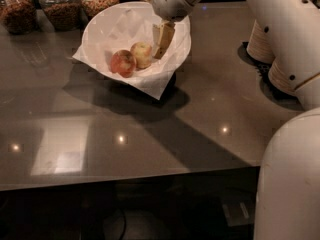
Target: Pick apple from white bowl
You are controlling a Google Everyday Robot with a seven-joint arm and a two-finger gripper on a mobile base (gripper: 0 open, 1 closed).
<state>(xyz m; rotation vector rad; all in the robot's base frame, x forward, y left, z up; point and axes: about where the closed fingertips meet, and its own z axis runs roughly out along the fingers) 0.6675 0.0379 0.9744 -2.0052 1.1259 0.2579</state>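
Yellow with a red blush, the apple (142, 54) lies in the white bowl (100, 31) at the upper middle of the frame. It touches a redder fruit (123, 63) on its left, and both sit on the crumpled paper liner (154, 86). The gripper (162, 38) hangs inside the bowl just right of the apple, tilted toward it; it is fully open. The step in hand looks to be the final reach. Done well, it would straddle the yellow apple alone, clear of the bowl's right wall, and close gently so the fruit neither rolls nor snags paper. Glass jars (60, 6) stand at upper left and stacked paper bowls (259, 46) at the right, on the grey countertop (150, 134).
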